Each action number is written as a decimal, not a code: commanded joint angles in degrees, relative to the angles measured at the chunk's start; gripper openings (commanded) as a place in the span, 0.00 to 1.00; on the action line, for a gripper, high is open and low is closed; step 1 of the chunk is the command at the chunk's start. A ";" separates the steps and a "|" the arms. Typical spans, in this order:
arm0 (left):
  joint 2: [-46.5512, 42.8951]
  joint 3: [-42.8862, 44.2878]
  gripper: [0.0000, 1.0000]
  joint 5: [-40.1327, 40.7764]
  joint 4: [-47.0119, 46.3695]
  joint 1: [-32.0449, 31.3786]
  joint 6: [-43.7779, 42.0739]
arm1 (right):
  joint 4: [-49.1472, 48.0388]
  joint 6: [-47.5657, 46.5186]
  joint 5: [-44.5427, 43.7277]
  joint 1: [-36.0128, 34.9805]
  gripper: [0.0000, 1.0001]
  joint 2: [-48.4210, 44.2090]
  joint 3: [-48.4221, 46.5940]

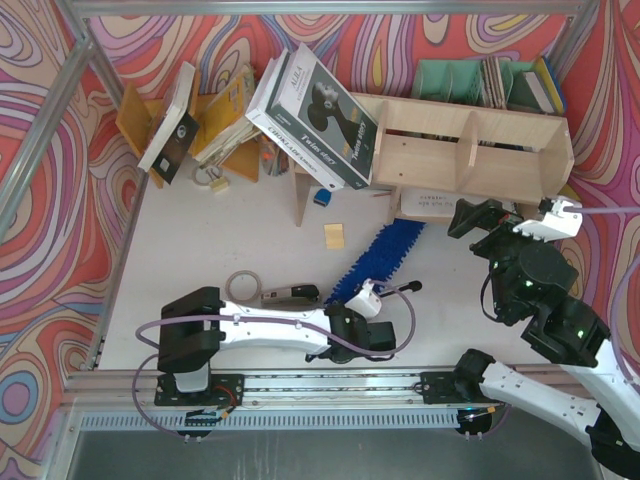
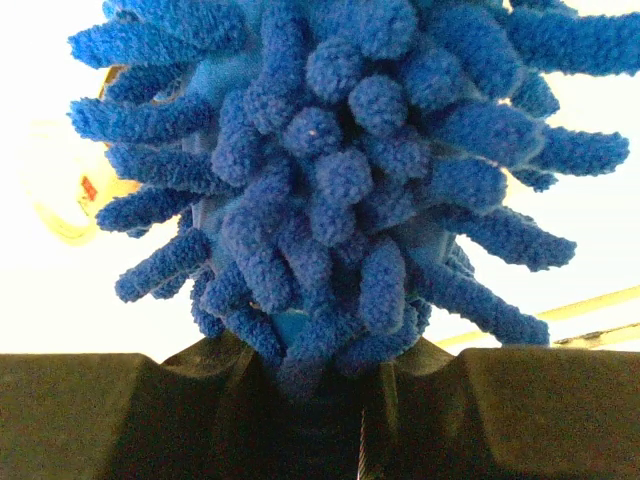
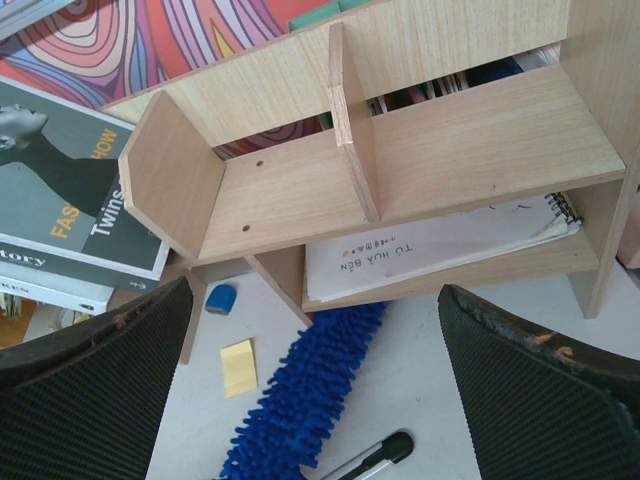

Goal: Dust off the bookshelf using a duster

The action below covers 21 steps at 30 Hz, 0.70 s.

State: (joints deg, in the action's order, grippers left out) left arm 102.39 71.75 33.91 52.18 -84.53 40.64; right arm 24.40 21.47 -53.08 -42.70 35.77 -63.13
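Observation:
The pale plywood bookshelf (image 1: 470, 150) stands at the back right and also shows in the right wrist view (image 3: 450, 150). The blue fluffy duster (image 1: 385, 255) lies on the table, its far tip under the shelf's lower tier. It also shows in the right wrist view (image 3: 310, 390). My left gripper (image 1: 360, 300) is at the duster's near end. In the left wrist view the duster (image 2: 340, 170) fills the frame and the gripper (image 2: 330, 365) is shut on its base. My right gripper (image 1: 487, 228) hangs wide open and empty in front of the shelf (image 3: 315, 300).
Big books (image 1: 315, 110) lean against the shelf's left end. An orange-brown rack (image 1: 220, 120) stands at the back left, green file holders (image 1: 470, 80) behind the shelf. A black-and-silver rod (image 1: 395, 292), yellow sticky note (image 1: 334, 235), tape ring (image 1: 243, 285) and blue eraser (image 1: 321, 197) lie on the table.

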 commanded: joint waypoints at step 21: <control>2.21 0.15 0.00 0.77 0.20 2.52 1.14 | -0.77 0.10 -0.80 -0.01 0.99 -0.66 -0.15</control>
State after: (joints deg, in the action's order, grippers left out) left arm 103.57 72.07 33.71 52.07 -82.98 40.05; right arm 24.45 21.45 -53.10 -42.70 35.11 -63.00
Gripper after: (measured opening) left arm 0.342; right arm 0.987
